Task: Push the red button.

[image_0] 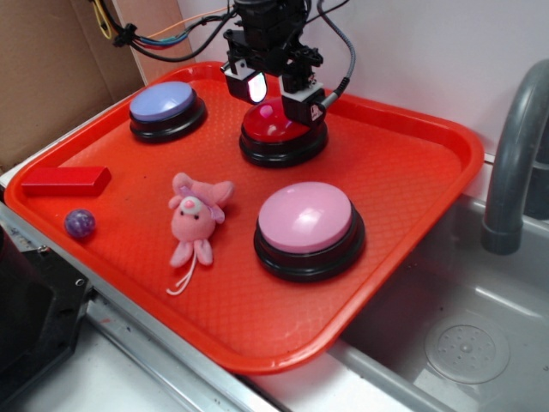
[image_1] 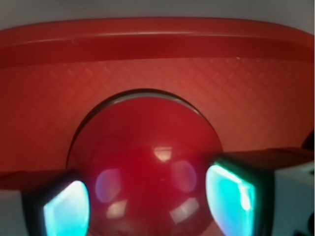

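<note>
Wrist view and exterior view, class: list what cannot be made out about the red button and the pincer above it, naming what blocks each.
- Whether the pincer touches the red button: exterior view, its fingers cover the dome's top; wrist view is too close and blurred.
- The button's near side: wrist view, cut off by the bottom edge and the fingers.
- The button's black base: wrist view shows only a dark sliver.
- Upper arm: exterior view, cut off by the top edge.

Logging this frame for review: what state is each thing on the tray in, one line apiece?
gripper: open, fingers straddling the red button's dome
red button: upright, under the gripper; pressed or not, cannot tell
pink button: upright, untouched
blue button: upright, untouched
plush toy: lying flat
red block: lying flat
</note>
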Available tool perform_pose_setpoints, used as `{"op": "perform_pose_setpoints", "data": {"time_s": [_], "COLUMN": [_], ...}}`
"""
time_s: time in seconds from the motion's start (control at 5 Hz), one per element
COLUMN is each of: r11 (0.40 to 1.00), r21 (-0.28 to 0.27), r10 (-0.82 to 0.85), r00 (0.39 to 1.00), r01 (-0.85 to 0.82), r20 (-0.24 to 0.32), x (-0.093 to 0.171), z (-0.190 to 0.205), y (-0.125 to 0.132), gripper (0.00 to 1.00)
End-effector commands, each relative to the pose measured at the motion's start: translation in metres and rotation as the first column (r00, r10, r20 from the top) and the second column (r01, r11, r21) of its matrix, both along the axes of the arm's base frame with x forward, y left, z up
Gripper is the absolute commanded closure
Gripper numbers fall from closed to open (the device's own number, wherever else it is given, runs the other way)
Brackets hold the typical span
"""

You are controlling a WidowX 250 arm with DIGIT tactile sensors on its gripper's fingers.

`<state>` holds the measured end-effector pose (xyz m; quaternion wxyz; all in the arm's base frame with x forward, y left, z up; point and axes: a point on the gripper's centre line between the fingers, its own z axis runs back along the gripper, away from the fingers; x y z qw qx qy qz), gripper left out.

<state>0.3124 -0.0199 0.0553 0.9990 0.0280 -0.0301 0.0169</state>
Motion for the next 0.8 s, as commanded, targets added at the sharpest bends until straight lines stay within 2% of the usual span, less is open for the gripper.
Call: {"op": "perform_pose_setpoints", "data": {"time_s": [0.0,0.2,0.6], "r11": [0.999,0.999,1.000], "r21": [-0.001,-0.031,-0.030], "r10": [-0.035,-0.037,-0.001], "r00": [0.998,0.998,0.997], "r01": [0.035,0.038,0.003], "r20": [0.059,0.047,0.072], "x": [-0.0143,-0.0141,-0.0205], "z": [0.0925,0.0975,0.1015], "y": [0.0036,0.0056,0.0087], "gripper": [0.00,0.00,0.00]}}
